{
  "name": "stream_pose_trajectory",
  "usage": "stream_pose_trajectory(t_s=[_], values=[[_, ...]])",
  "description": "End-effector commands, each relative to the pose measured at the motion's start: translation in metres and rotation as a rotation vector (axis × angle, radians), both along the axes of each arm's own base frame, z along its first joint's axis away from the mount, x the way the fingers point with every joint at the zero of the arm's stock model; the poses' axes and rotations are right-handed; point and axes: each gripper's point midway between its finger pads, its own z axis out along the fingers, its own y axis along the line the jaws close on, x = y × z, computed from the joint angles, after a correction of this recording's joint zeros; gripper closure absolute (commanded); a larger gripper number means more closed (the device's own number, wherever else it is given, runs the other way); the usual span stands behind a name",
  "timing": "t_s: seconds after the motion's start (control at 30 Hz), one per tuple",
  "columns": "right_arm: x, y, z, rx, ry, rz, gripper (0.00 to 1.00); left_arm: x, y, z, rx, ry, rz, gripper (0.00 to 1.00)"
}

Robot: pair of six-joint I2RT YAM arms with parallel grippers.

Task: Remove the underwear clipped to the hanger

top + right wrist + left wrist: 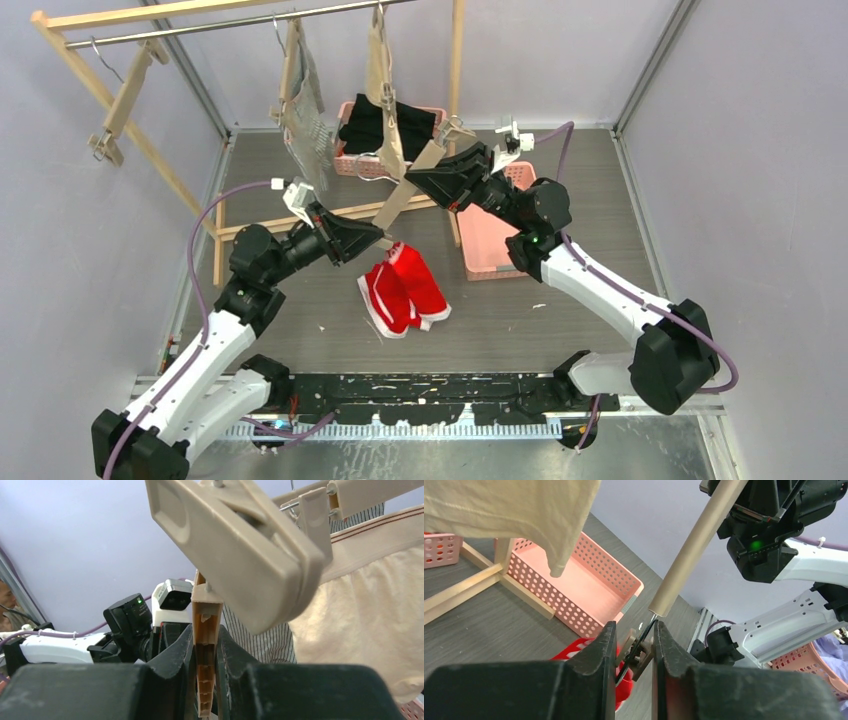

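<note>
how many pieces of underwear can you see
3. The red underwear hangs from the held hanger; the striped underwear hangs at back left; the beige underwear hangs just right of it. None obviously hidden.

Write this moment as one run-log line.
left tool shut on clip | right tool shut on hanger | red underwear still on clip | striped underwear and beige underwear hanging

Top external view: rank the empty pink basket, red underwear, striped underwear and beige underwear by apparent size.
1. The empty pink basket, partly covered.
2. The red underwear and striped underwear look alike; the striped one hangs nearer the camera, so unranked.
3. The beige underwear, seen edge-on.
</note>
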Motion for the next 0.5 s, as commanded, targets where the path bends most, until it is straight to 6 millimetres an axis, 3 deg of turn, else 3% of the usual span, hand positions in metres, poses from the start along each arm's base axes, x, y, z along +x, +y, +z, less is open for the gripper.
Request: stream_pose_trajectory(t_s=[0.0,0.03,0.13,0.17,0.3,0.47], values=[[-0.011,-0.01,0.031,0.081,-0.074,-0.015,0.99,-0.007,-0.005,0.008,0.006,-0.063,-0.054,1.0],[-0.011,-0.009,0.03,0.078,-0.073,-0.009,0.99,-0.007,-0.006,0.009,0.005,-0.064,-0.059,0.95],[-0.012,-0.007,0.027,0.074,-0.067,0.009,0.99,-0.007,-0.006,0.016,-0.004,-0.083,-0.058,0.49],[-0.014,-0.007,0.027,0.075,-0.066,0.016,0.99,-0.008,-0.006,0.019,-0.009,-0.097,-0.062,0.41],[-0.016,-0.005,0.024,0.072,-0.058,0.043,0.99,-0.014,-0.005,0.039,-0.032,-0.158,-0.073,0.35],[-0.019,-0.003,0.022,0.073,-0.051,0.073,0.99,-0.016,-0.006,0.053,-0.043,-0.199,-0.084,0.36]])
